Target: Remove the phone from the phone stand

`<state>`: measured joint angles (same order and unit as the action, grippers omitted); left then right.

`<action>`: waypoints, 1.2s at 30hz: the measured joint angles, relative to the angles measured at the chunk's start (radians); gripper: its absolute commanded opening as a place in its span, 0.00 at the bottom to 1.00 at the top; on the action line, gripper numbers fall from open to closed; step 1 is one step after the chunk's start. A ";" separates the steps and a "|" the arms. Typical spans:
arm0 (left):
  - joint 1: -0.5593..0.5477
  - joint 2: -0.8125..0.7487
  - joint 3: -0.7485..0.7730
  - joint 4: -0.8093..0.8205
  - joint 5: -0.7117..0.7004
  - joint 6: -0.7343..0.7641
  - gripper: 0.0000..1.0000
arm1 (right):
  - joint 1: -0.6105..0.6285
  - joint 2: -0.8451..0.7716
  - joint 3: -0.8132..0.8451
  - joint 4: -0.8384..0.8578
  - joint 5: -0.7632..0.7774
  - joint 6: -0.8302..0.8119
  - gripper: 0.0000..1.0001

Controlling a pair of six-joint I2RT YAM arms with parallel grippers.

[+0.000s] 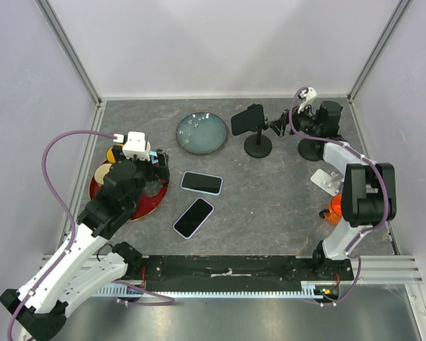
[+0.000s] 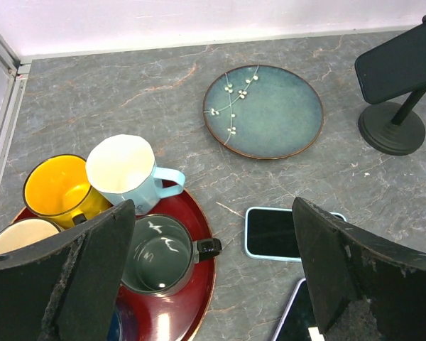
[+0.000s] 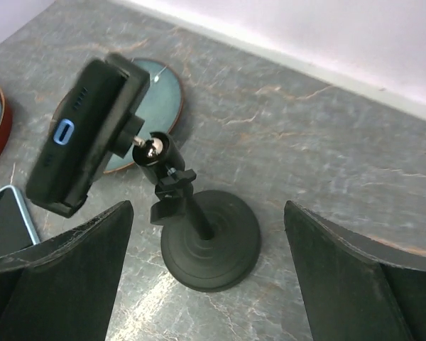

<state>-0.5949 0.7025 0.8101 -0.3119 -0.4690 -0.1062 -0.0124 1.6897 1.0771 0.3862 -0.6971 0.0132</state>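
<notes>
A black phone (image 1: 247, 119) sits tilted in the clamp of a black phone stand (image 1: 258, 146) at the back middle of the table. In the right wrist view the phone (image 3: 85, 135) is at the upper left, on the stand's ball joint above its round base (image 3: 210, 238). My right gripper (image 1: 275, 126) is open just to the right of the stand, its fingers well higher than the base (image 3: 207, 207), touching nothing. My left gripper (image 1: 158, 162) is open and empty over the red tray's edge (image 2: 214, 202). Phone and stand also show in the left wrist view (image 2: 401, 67).
Two loose phones lie mid-table: a light-blue one (image 1: 201, 182) and a lavender one (image 1: 193, 217). A blue-green plate (image 1: 201, 133) lies left of the stand. A red tray (image 1: 149, 206) holds several mugs. A white stand (image 1: 326, 179) and an orange object (image 1: 331, 211) are at the right.
</notes>
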 measured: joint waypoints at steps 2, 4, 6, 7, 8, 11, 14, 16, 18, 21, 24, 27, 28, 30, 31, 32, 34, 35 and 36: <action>0.000 0.002 0.000 0.000 0.000 0.000 0.98 | 0.010 0.055 0.019 0.001 -0.039 -0.003 0.91; 0.002 0.006 0.000 0.000 0.000 0.000 0.98 | 0.023 0.109 0.040 0.003 -0.081 -0.003 0.91; 0.005 0.011 0.000 0.000 0.000 0.000 0.97 | 0.038 0.158 0.060 0.008 -0.113 -0.004 0.90; 0.006 0.014 0.000 0.000 0.000 0.000 0.97 | 0.045 0.178 0.069 0.009 -0.123 -0.004 0.89; 0.006 0.016 0.000 0.000 0.000 0.000 0.97 | 0.051 0.196 0.077 0.011 -0.134 -0.005 0.88; 0.007 0.024 0.000 0.000 0.000 0.000 0.97 | 0.067 0.237 0.101 0.018 -0.151 -0.005 0.87; 0.008 0.031 0.000 0.000 0.001 0.000 0.97 | 0.074 0.270 0.130 0.039 -0.155 -0.005 0.84; 0.011 0.034 0.000 0.000 0.001 0.000 0.97 | 0.076 0.289 0.144 0.066 -0.154 -0.001 0.81; 0.011 0.037 0.000 0.000 0.001 0.000 0.97 | 0.077 0.308 0.158 0.088 -0.154 0.011 0.78; 0.011 0.041 0.000 0.000 0.001 0.000 0.97 | 0.081 0.338 0.177 0.111 -0.163 0.023 0.72; 0.011 0.047 0.000 0.000 0.003 0.000 0.97 | 0.089 0.359 0.186 0.128 -0.168 0.029 0.71; 0.015 0.052 0.000 0.000 0.006 0.000 0.97 | 0.099 0.375 0.188 0.135 -0.166 0.033 0.66; 0.016 0.054 0.000 0.000 0.007 0.000 0.97 | 0.102 0.382 0.188 0.137 -0.166 0.035 0.63; 0.017 0.055 0.000 0.000 0.008 0.000 0.97 | 0.108 0.390 0.188 0.140 -0.166 0.038 0.52; 0.017 0.056 0.000 0.000 0.008 0.000 0.97 | 0.109 0.394 0.188 0.142 -0.168 0.042 0.48; 0.017 0.056 0.000 0.000 0.008 0.000 0.97 | 0.113 0.396 0.188 0.146 -0.171 0.045 0.44; 0.018 0.057 0.000 0.000 0.008 0.000 0.97 | 0.117 0.400 0.193 0.154 -0.174 0.045 0.33; 0.018 0.058 0.000 0.000 0.008 0.000 0.97 | 0.122 0.401 0.195 0.168 -0.163 0.030 0.30; 0.018 0.058 0.000 0.000 0.008 0.000 0.97 | 0.122 0.401 0.198 0.174 -0.157 0.043 0.24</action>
<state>-0.5774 0.7601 0.8101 -0.3119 -0.4610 -0.1059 0.1093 2.0903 1.2747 0.5602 -0.8543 0.0566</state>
